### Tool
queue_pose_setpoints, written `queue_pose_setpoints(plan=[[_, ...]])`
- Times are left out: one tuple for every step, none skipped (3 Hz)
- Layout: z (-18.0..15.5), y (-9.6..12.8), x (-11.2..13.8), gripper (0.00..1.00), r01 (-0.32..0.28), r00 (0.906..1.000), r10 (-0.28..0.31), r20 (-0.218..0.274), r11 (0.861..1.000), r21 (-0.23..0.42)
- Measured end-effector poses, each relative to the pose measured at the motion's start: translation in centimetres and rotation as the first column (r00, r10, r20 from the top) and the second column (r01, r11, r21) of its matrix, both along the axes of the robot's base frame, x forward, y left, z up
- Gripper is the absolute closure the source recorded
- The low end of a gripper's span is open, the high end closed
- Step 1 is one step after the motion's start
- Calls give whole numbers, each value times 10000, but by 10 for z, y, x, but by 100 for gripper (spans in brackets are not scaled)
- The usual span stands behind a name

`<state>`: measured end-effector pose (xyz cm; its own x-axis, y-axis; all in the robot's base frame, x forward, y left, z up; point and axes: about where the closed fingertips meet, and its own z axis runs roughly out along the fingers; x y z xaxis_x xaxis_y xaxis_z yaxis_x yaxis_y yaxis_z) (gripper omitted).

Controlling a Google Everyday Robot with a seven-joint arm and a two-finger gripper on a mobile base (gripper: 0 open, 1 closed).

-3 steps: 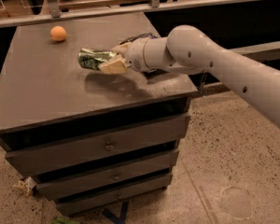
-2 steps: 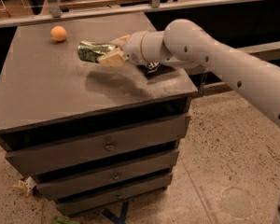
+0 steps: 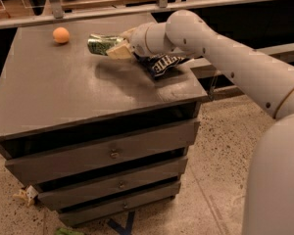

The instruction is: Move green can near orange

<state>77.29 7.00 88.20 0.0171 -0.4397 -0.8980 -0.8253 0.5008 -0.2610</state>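
The green can [image 3: 101, 44] is dented and shiny, lying on its side in the air above the grey cabinet top [image 3: 63, 92]. My gripper [image 3: 115, 47] is shut on the can's right end, with pale fingers [image 3: 119, 52] around it. The white arm reaches in from the right. The orange [image 3: 61, 35] sits on the cabinet top near the far left corner, a short way left of the can.
A dark blue chip bag [image 3: 162, 63] lies on the cabinet top under my wrist, near the right edge. The cabinet has three drawers [image 3: 112, 153] in front. A rail and shelf run behind it. Speckled floor lies to the right.
The arm has carried the green can toward the far side, closer to the orange. The chip bag now shows from under the arm.
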Motion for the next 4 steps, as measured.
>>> queue_pose_setpoints(plan=[[3, 1, 30, 100, 358, 9987, -365, 345, 9992, 189], [3, 9, 57, 100, 440, 9976, -450, 517, 9988, 202], [3, 22, 78, 100, 278, 9977, -273, 621, 9996, -66], [8, 38, 95, 100, 86, 9967, -65, 815, 9996, -261]])
